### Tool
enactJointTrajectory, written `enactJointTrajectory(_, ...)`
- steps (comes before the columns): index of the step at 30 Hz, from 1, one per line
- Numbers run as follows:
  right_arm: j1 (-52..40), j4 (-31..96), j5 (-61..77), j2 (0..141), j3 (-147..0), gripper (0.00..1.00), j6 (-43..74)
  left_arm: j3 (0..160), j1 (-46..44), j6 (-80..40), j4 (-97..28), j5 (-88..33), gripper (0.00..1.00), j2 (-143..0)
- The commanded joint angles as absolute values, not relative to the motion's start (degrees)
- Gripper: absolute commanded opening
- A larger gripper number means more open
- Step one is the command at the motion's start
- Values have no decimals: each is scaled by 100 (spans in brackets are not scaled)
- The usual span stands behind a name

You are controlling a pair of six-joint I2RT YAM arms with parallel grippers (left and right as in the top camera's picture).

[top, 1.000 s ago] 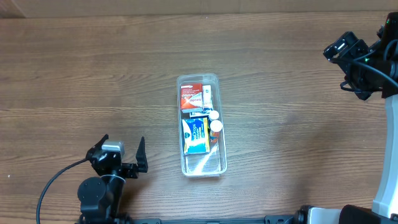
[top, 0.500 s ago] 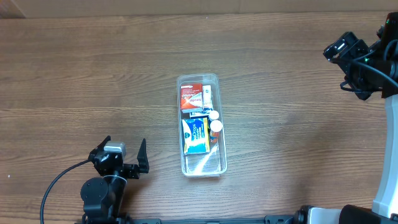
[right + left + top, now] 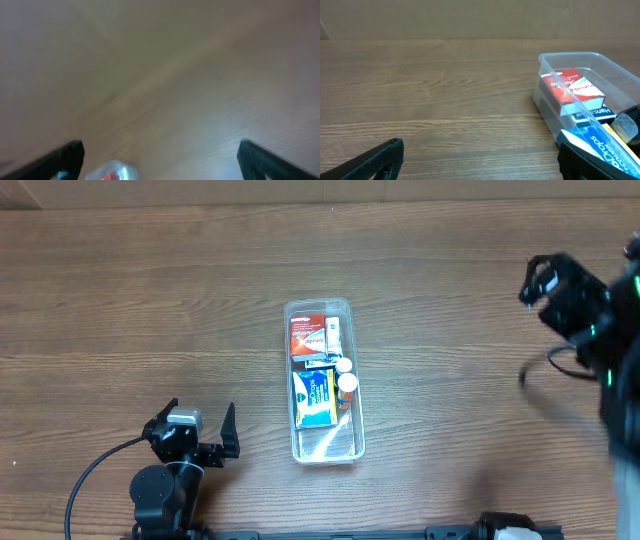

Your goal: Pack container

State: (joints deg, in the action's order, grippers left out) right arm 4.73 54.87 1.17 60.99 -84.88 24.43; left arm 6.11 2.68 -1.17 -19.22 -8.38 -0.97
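The clear plastic container (image 3: 352, 432) lies lengthwise at the table's middle. It holds a red box (image 3: 306, 337), a blue box (image 3: 314, 397) and small white-capped bottles (image 3: 346, 383). Its near end is bare. In the left wrist view the container (image 3: 552, 107) is at the right, with the red box (image 3: 572, 90) and blue box (image 3: 602, 145) inside. My left gripper (image 3: 196, 432) is open and empty, left of the container's near end. My right gripper (image 3: 548, 285) is open and empty at the far right, blurred. The right wrist view shows the container (image 3: 112, 171) blurred at the bottom.
The table is brown wood grain (image 3: 150, 300). A black cable (image 3: 85, 475) runs from the left arm at the front left. A pale wall edge runs along the table's far side.
The right arm has swung and now shows blurred at the far right. The left arm and the container's contents have not moved.
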Motion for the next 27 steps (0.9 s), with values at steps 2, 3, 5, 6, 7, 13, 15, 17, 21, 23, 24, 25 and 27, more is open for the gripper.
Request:
enactJointTrajectory(2, 440, 4139, 464, 4342, -5758, 100, 888, 578, 294, -174, -1898, -862, 100, -32)
enactJointTrajectory(3, 440, 3881, 513, 3957, -5218, 100, 891, 578, 294, -174, -1898, -862, 100, -32)
enactJointTrajectory(5, 440, 3361, 768, 3107, -4049, 100, 891, 576, 294, -174, -1898, -862, 100, -32)
enactJointTrajectory(6, 440, 3079, 991, 2639, -3439, 100, 891, 578, 294, -174, -1898, -862, 100, -32)
enactJointTrajectory(7, 440, 2801, 1264, 2084, -2768, 100, 893, 576, 294, -174, -1898, -862, 100, -32)
enactJointTrajectory(13, 440, 2512, 1728, 368, -1127, 100, 895, 576, 294, -174, -1898, -862, 100, -32)
enactJointTrajectory(15, 440, 2447, 1728, 5, -760, 100, 895, 576, 294, -174, -1898, -862, 100, -32)
enactJointTrajectory(17, 440, 2252, 1717, 38, -679, 100, 888, 576, 294, -174, -1898, -862, 100, -32)
enactJointTrajectory(21, 451, 2228, 1621, 38, -670, 100, 891, 576, 294, -174, -1898, -862, 100, -32)
enactJointTrajectory(23, 451, 2237, 1621, 38, -670, 100, 891, 576, 294, -174, -1898, -862, 100, -32)
enactJointTrajectory(24, 451, 2237, 1621, 38, -670, 100, 891, 578, 294, -174, -1898, -862, 100, -32)
enactJointTrajectory(25, 451, 2237, 1621, 38, -670, 100, 891, 578, 294, -174, -1898, -862, 100, -32)
enactJointTrajectory(27, 451, 2237, 1619, 38, -670, 100, 891, 578, 294, -174, -1898, -862, 100, -32)
